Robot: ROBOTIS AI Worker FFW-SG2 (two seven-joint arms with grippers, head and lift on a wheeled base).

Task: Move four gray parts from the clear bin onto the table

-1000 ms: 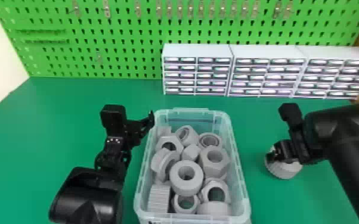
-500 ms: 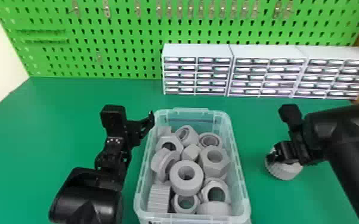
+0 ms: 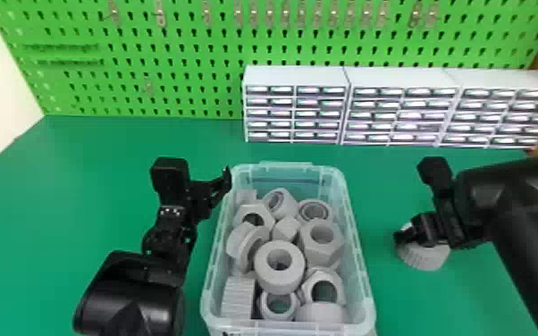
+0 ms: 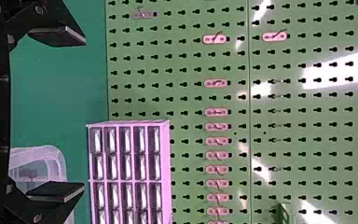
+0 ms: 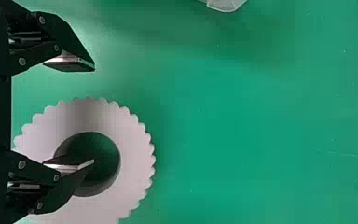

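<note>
In the head view my right gripper (image 3: 409, 237) is over a ribbed gray ring (image 3: 425, 259) lying on the table right of the clear bin (image 3: 362, 272). The right wrist view has that ring (image 5: 133, 158) flat on the green surface; my right gripper (image 5: 93, 116) is open, one finger across the ring's hole and the other outside its rim. Several gray parts (image 3: 279, 267), nuts and rings, fill the bin. My left gripper (image 3: 225, 178) stays parked at the bin's left edge, its fingers apart. Nothing is between the left gripper's fingers (image 4: 84, 114) in the left wrist view.
White drawer cabinets (image 3: 299, 78) stand at the back of the green table (image 3: 102, 178), before a green pegboard (image 3: 183, 49). The bin's long walls run between my two arms.
Both arms and the bin look unmoved. Only a slight shift shows at the right gripper's fingers over the ribbed ring.
</note>
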